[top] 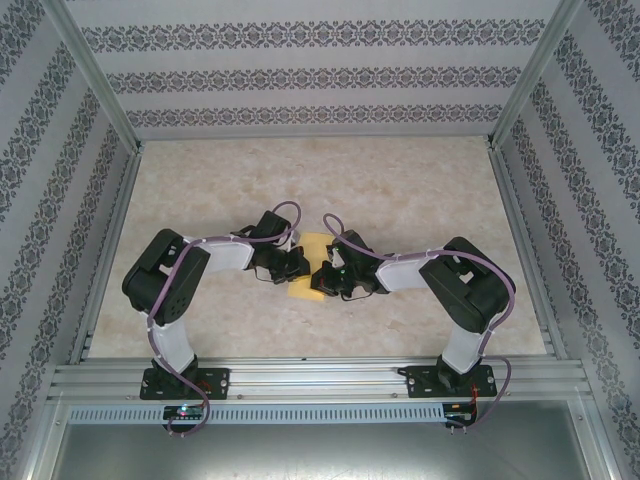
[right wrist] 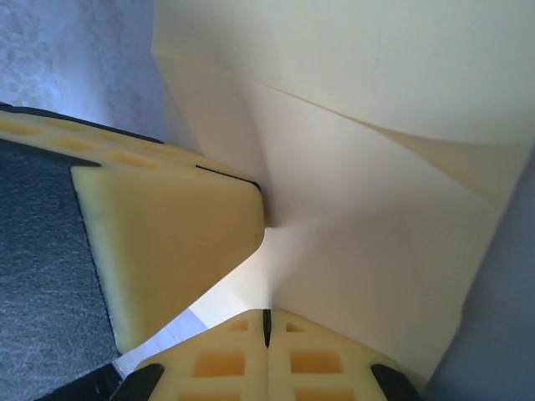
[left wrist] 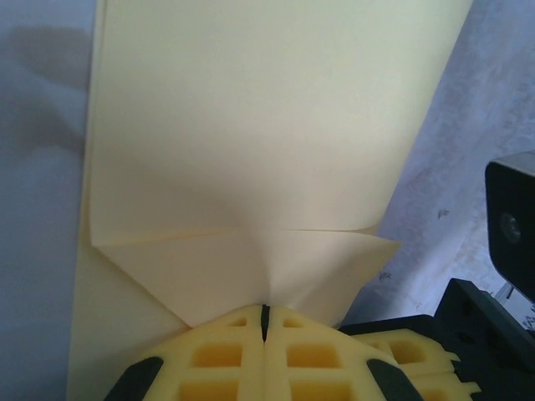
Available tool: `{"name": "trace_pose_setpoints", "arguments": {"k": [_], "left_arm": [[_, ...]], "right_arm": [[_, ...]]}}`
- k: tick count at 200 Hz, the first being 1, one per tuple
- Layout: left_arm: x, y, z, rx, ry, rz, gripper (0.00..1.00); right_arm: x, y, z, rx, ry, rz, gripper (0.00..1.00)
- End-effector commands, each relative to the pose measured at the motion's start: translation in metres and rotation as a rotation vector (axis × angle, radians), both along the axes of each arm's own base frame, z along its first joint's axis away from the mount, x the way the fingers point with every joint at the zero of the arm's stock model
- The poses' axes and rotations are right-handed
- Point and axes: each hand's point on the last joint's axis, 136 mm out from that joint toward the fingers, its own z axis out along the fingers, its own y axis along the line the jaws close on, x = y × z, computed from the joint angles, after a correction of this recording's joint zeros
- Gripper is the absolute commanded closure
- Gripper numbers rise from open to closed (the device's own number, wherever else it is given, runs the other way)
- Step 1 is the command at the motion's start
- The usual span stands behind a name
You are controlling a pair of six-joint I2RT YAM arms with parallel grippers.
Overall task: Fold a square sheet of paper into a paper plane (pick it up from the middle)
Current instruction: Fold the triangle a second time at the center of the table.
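Observation:
The yellow sheet of paper (top: pixel 305 291) lies folded at the middle of the table, between my two grippers. In the left wrist view the paper (left wrist: pixel 251 125) has creased, overlapping flaps that run down into my left gripper (left wrist: pixel 265 316), which is shut on the fold. In the right wrist view the paper (right wrist: pixel 376 209) is pinched by my right gripper (right wrist: pixel 267 322), also shut. A yellow finger (right wrist: pixel 167 242) of the left gripper presses on the same fold close by. From above, the left gripper (top: pixel 298 266) and right gripper (top: pixel 322 275) almost touch over the paper.
The beige marbled table (top: pixel 400 190) is bounded by aluminium rails (top: pixel 320 378) at the near edge and patterned walls (top: pixel 300 80) on three sides. The right arm's black wrist body (left wrist: pixel 512 242) stands close beside the left gripper.

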Motion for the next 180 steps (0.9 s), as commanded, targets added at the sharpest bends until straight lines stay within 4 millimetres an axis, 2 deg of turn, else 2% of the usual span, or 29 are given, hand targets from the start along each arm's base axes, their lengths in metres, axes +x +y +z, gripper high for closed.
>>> {"name": "trace_pose_setpoints", "arguments": {"k": [1, 35, 81, 114, 180], "left_arm": [[0.008, 0.017, -0.024, 0.035, 0.006, 0.064, 1.0], [0.014, 0.024, -0.017, 0.005, -0.008, 0.059, 1.0], [0.022, 0.023, -0.011, -0.034, -0.012, 0.042, 0.98], [0.031, 0.025, -0.006, -0.034, -0.022, 0.039, 0.98], [0.031, 0.033, -0.008, -0.036, -0.011, 0.043, 0.97]], "right_arm": [[-0.03, -0.026, -0.034, -0.141, 0.113, 0.0, 1.0], [-0.036, -0.035, -0.044, -0.191, 0.139, 0.008, 1.0], [-0.044, -0.042, -0.052, -0.242, 0.15, 0.006, 1.0], [-0.046, -0.041, -0.054, -0.236, 0.149, 0.015, 1.0], [-0.047, -0.041, -0.055, -0.232, 0.149, 0.021, 1.0]]}}
